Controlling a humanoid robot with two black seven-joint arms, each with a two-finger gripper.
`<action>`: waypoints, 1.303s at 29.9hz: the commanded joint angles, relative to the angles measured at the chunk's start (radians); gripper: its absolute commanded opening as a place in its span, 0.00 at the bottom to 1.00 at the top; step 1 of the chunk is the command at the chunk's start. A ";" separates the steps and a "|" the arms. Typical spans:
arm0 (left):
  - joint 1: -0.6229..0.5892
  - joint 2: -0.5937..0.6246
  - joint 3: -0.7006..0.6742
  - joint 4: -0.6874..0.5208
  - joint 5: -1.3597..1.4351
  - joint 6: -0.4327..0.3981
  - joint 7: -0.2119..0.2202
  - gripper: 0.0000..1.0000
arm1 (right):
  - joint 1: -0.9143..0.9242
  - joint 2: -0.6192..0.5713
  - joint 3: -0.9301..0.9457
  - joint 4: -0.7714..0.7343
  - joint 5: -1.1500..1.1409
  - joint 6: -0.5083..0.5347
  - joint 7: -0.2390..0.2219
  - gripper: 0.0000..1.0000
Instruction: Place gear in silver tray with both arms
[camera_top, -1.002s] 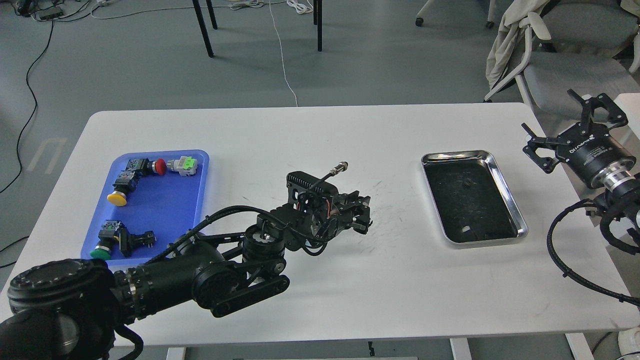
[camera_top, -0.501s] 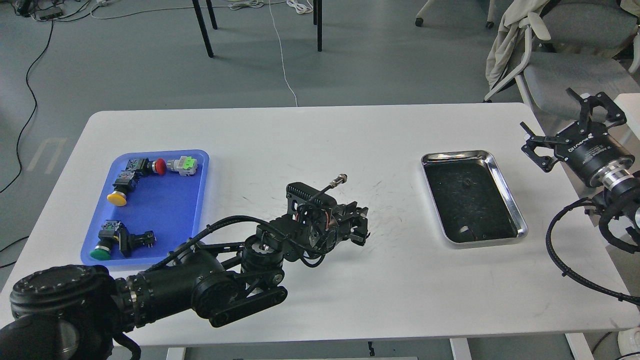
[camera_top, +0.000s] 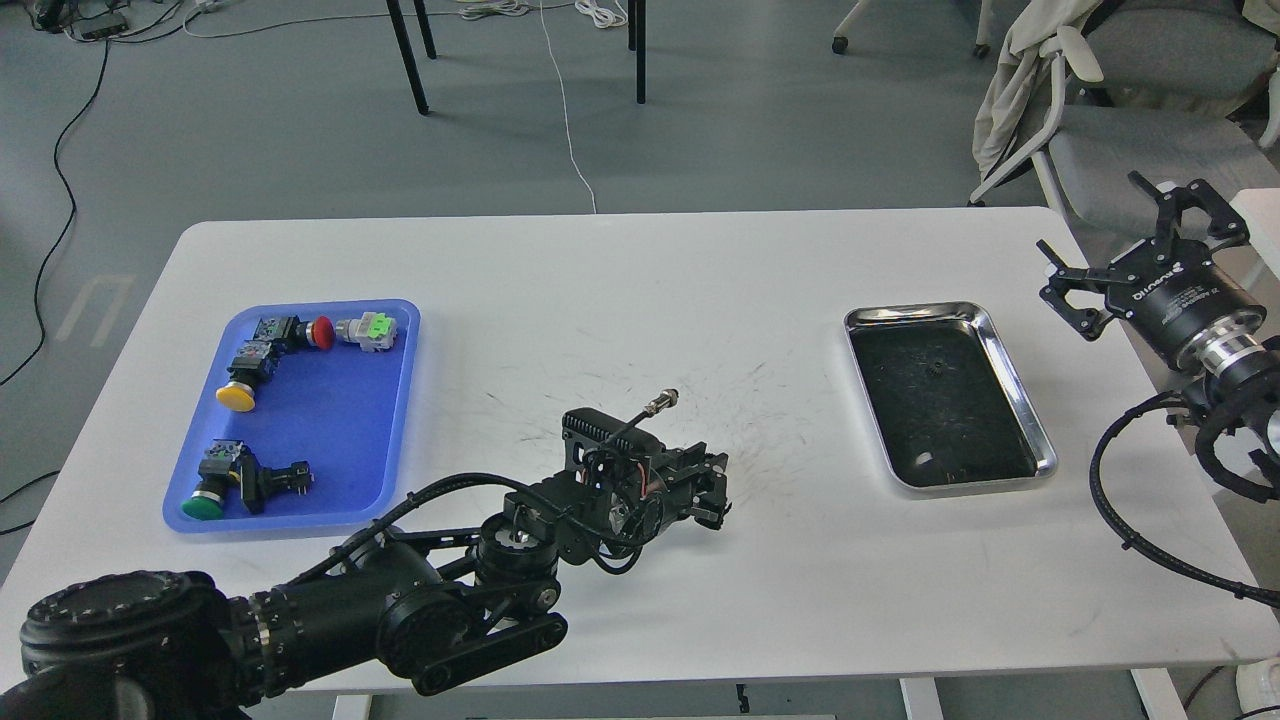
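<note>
The silver tray lies on the right part of the white table. A tiny light speck shows on its dark bottom toward the near end. My left gripper hovers low over the table's middle, well left of the tray. It is dark and seen from the side, so I cannot tell whether it holds anything. My right gripper is beyond the table's right edge, right of the tray. Its fingers are spread open and empty.
A blue plastic tray at the left holds several push-button switches with red, yellow and green caps. The table shows scuff marks in the middle. A chair stands behind the right corner.
My left arm has pulled back toward me and to the left, with its gripper lower and farther from the silver tray. The right gripper has hardly shifted.
</note>
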 joint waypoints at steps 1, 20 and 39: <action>0.000 0.000 0.001 0.000 -0.002 0.024 -0.011 0.48 | 0.002 0.000 0.000 0.001 0.000 0.000 0.000 0.96; -0.152 0.000 -0.211 0.000 -0.124 0.137 -0.014 0.98 | 0.051 -0.002 -0.005 0.006 -0.008 0.000 -0.002 0.96; -0.204 0.417 -0.666 -0.081 -0.912 0.301 -0.080 0.98 | 0.414 -0.065 -0.399 0.233 -0.265 -0.130 -0.063 0.96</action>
